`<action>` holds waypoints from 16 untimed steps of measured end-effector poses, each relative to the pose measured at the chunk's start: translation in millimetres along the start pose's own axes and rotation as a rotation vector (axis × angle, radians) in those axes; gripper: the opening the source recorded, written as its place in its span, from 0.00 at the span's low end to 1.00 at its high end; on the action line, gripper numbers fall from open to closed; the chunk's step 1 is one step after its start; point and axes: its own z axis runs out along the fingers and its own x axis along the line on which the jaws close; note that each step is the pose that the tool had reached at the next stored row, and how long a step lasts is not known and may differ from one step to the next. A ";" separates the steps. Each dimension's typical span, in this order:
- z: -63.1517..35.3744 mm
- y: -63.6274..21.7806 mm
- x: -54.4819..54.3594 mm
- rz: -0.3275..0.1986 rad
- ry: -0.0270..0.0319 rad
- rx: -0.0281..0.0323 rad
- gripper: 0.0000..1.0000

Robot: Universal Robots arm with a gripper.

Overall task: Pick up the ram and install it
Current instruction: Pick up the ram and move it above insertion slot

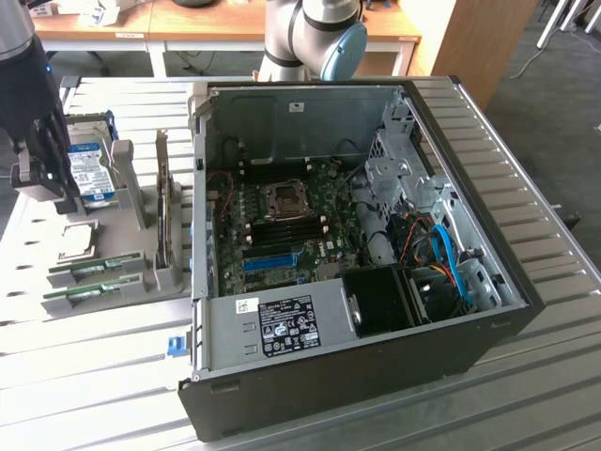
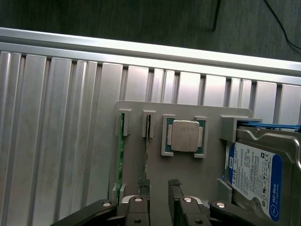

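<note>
Counting ram (image 2: 121, 155) (image 2: 147, 136): two | processor (image 2: 185, 135): one | hard drive (image 2: 254, 179): one | pincer (image 2: 159, 184): parted

The arm (image 1: 21, 75) points its gripper (image 2: 159, 184) down. The jaws stand apart, with a gap between the two black fingers (image 2: 143, 184).

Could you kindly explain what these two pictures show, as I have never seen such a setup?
This is a robot arm with a two-fingered hand. One picture comes from a camera off the arm, the other from one on its wrist, looking past the hand. On the slatted metal table stand an open computer case and a grey holder with two green ram sticks, a silver processor chip and a hard drive. The hand is open above the holder and holds nothing.
</note>
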 end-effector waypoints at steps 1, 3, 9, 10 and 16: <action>-0.1 0.1 1.1 0.000 0.0001 -0.0002 0.30; -0.2 0.5 4.1 0.000 0.0001 -0.0003 0.30; -0.2 1.7 18.0 0.000 0.0002 -0.0005 0.30; -0.1 1.9 20.5 0.000 0.0001 -0.0003 0.30; 0.0 2.9 31.6 0.000 0.0001 -0.0004 0.30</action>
